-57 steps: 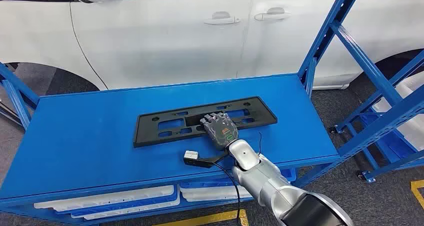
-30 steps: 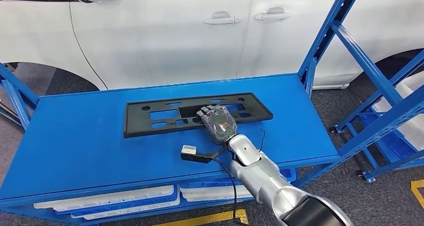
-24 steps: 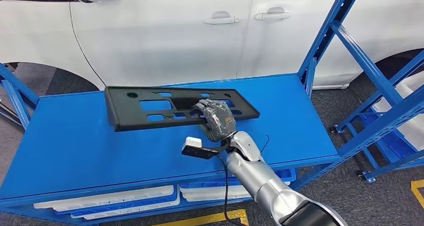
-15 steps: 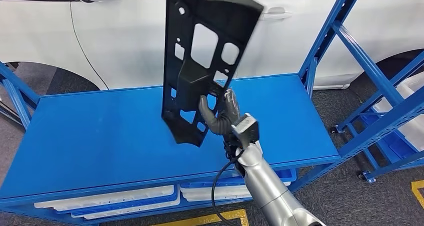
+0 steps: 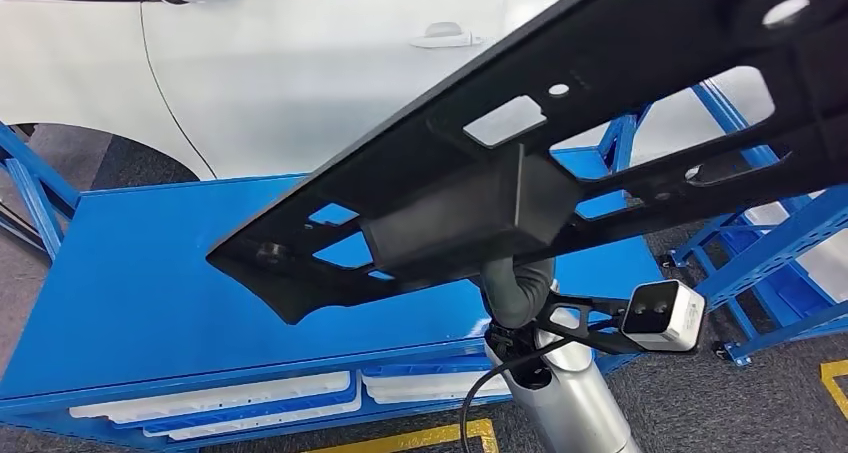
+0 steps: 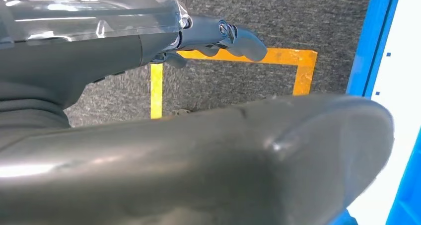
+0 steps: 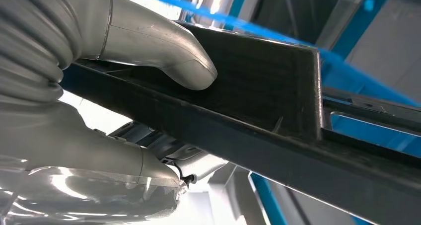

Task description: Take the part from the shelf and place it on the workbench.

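The part [image 5: 560, 153], a long flat black plastic panel with several cut-outs, hangs in the air close in front of the head camera. It slants from lower left to upper right above the blue shelf [image 5: 150, 263]. My right hand [image 5: 518, 288] grips it from underneath near its boxy middle. In the right wrist view the thumb [image 7: 149, 41] presses on the panel's face and the fingers wrap its edge [image 7: 278, 115]. My left hand [image 6: 213, 155] hangs over the grey floor with nothing in it, its fingers [image 6: 238, 36] apart from the thumb.
A white car [image 5: 300, 63] stands close behind the shelf. Another blue rack [image 5: 790, 233] stands to the right. White trays [image 5: 220, 398] lie on the level below the shelf top. Yellow tape [image 5: 420, 438] marks the floor in front.
My right hand has lifted the part off the shelf, swung it upright, then raised it close to the camera, where it now slants across the head view.
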